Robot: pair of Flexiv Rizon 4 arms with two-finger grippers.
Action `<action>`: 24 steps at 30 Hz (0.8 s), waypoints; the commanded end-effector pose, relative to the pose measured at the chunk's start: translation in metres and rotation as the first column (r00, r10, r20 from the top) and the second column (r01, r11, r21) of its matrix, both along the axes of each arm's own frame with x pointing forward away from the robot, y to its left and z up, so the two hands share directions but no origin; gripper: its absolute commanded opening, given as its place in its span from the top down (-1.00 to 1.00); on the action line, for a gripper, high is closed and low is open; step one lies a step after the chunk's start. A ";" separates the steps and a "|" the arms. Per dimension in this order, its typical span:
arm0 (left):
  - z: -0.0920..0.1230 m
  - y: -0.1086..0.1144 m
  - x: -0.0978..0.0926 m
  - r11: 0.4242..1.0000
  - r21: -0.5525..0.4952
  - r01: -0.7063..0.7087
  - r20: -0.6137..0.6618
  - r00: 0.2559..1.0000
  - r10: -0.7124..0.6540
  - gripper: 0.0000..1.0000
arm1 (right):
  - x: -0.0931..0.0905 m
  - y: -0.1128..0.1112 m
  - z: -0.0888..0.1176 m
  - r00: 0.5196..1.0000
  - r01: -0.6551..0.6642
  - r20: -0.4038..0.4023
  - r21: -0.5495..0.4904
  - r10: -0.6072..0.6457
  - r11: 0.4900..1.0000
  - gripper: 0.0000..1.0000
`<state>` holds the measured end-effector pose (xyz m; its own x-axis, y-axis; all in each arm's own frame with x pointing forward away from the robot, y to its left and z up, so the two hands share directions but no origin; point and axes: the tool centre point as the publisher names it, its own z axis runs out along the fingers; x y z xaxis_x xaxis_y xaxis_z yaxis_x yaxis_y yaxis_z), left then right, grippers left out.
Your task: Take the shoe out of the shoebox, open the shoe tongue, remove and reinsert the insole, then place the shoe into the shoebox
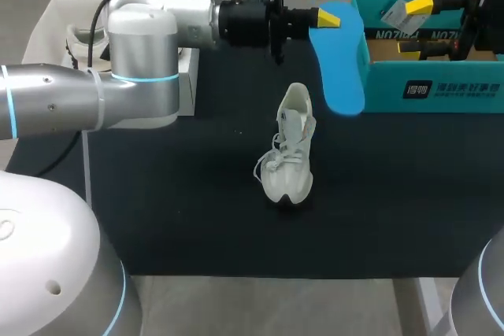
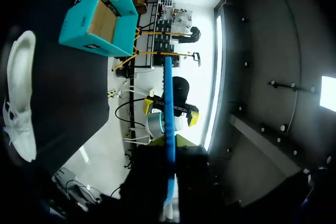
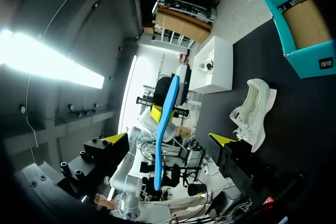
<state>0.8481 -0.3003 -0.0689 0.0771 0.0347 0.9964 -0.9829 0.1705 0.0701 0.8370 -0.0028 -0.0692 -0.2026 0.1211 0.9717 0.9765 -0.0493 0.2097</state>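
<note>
Head view: my left gripper (image 1: 324, 18) pinches the insole (image 1: 342, 68) aloft, likely for reinserting into the shoe (image 1: 291, 147); my right gripper (image 1: 413, 25) gapes empty.

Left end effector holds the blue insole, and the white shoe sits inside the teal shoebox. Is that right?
Not quite: the head view shows the white shoe lying on the black mat, outside the teal shoebox. The left end effector does hold the blue insole.

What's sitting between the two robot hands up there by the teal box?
The blue insole, gripped by the left hand and facing the open right hand; clearest in the right wrist view.
</note>
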 end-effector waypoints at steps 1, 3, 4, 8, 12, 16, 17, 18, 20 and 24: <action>0.000 0.000 0.000 1.000 0.001 0.002 0.000 1.000 -0.002 1.00 | 0.000 0.001 0.000 1.000 0.002 -0.001 -0.001 -0.002 1.000 -1.00; 0.000 0.000 0.000 1.000 0.001 0.002 0.000 1.000 -0.002 1.00 | 0.000 0.001 0.000 1.000 0.002 -0.001 -0.001 -0.002 1.000 -1.00; 0.000 0.000 0.000 1.000 0.001 0.002 0.000 1.000 -0.002 1.00 | 0.000 0.001 0.000 1.000 0.002 -0.001 -0.001 -0.002 1.000 -1.00; 0.000 0.000 0.000 1.000 0.001 0.002 0.000 1.000 -0.002 1.00 | -0.003 0.002 0.012 0.981 0.072 -0.168 -0.168 -0.100 0.983 -1.00; 0.000 0.000 0.000 1.000 0.001 0.002 0.000 1.000 -0.002 1.00 | -0.007 0.007 0.031 0.912 0.103 -0.327 -0.401 -0.247 0.910 -1.00; 0.000 0.000 0.000 1.000 0.001 0.002 0.000 1.000 -0.002 1.00 | -0.007 0.015 0.043 0.833 0.084 -0.408 -0.576 -0.375 0.813 -1.00; 0.000 0.000 0.000 1.000 0.001 0.002 0.000 1.000 -0.002 1.00 | -0.007 0.018 0.046 0.824 0.079 -0.410 -0.601 -0.392 0.795 -1.00; 0.000 0.000 0.000 1.000 0.001 0.002 0.000 1.000 -0.002 1.00 | -0.007 0.022 0.050 0.815 0.069 -0.417 -0.621 -0.403 0.781 -1.00; 0.000 0.000 0.000 1.000 0.001 0.002 0.000 1.000 -0.002 1.00 | -0.008 0.028 0.057 0.792 0.053 -0.417 -0.679 -0.445 0.732 -1.00; 0.000 0.000 0.000 1.000 0.001 0.002 0.000 1.000 -0.002 1.00 | -0.009 0.037 0.073 0.774 0.018 -0.388 -0.777 -0.501 0.629 -1.00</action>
<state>0.8481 -0.3003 -0.0690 0.0772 0.0349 0.9964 -0.9829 0.1703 0.0702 0.8327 0.0276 -0.0108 0.1855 0.3824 0.9052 0.9742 -0.1919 -0.1186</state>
